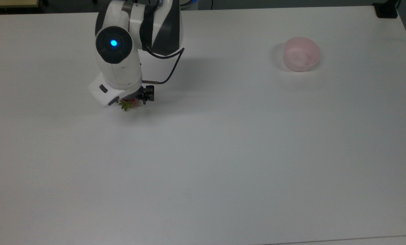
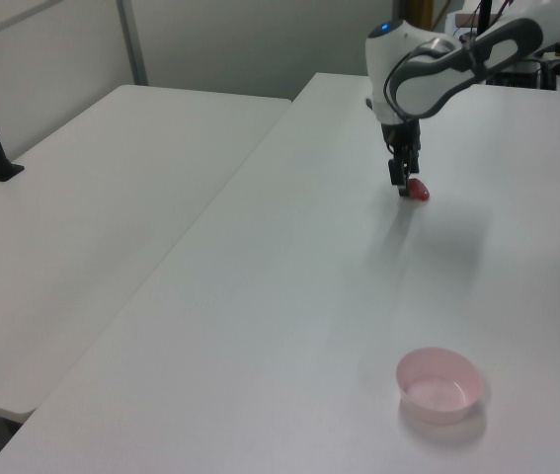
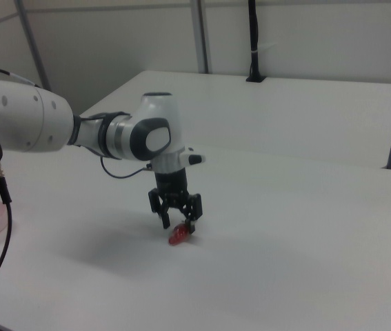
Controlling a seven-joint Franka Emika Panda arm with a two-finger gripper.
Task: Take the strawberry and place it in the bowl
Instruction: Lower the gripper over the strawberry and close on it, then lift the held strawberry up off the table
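Fingers (image 3: 165,218) of the gripper (image 3: 177,225) hang spread apart, straddling the strawberry (image 3: 178,236), which lies on the white surface (image 1: 203,153) with its green leaves (image 1: 125,105) poking out in the top view. Well away, toward the top view's right, sits the pink bowl (image 1: 301,54).

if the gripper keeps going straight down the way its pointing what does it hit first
Most likely the strawberry. The gripper points down at the table with its fingers open to either side of the berry, low over it. Depth is unclear, so the fingertips could reach the tabletop beside the strawberry first.
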